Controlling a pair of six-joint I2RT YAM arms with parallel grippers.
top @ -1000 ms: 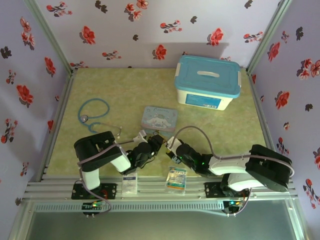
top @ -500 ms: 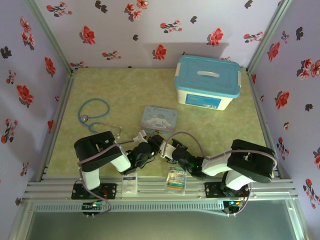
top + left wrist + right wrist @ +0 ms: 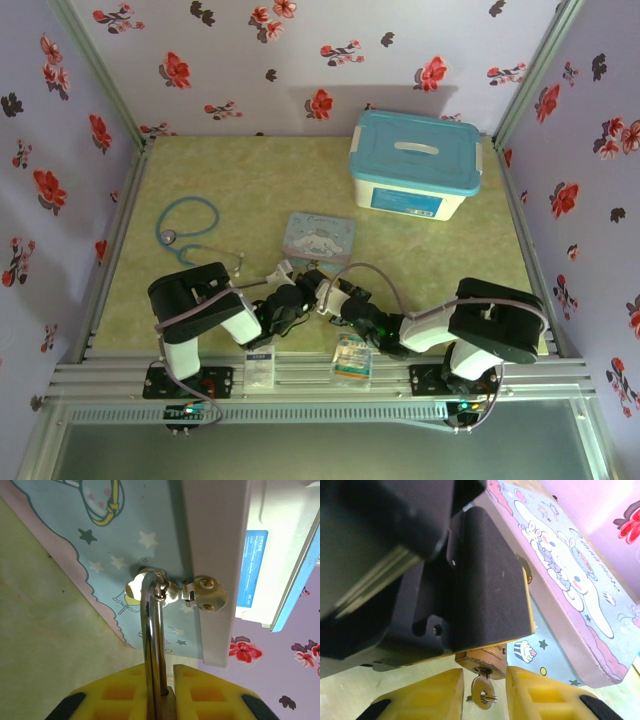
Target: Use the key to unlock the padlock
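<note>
The left gripper (image 3: 160, 682) has its yellow fingers (image 3: 207, 690) closed on the brass body of the padlock (image 3: 479, 659), with the thin steel shackle sticking out beyond them. The right gripper (image 3: 485, 682) stands partly open. Its yellow fingers (image 3: 437, 695) flank the key (image 3: 481, 694), and a sliver of space shows on each side, so no firm pinch is visible. The left wrist view gives the shackle rising from the pads as a bright loop, with small ring links at its top, against the blue starred face of the cartoon tin (image 3: 115, 535). The right wrist view gives the lock's brass body peeking from under the dark bulk of the left arm's finger, with the silvery key head hanging from its underside and the shaft seated in the keyway. From the top camera, the left gripper (image 3: 300, 288) and right gripper (image 3: 332, 296) meet nose to nose just in front of the tin (image 3: 320, 236), near the table's (image 3: 250, 180) front edge. The lock is too small to make out there.
</note>
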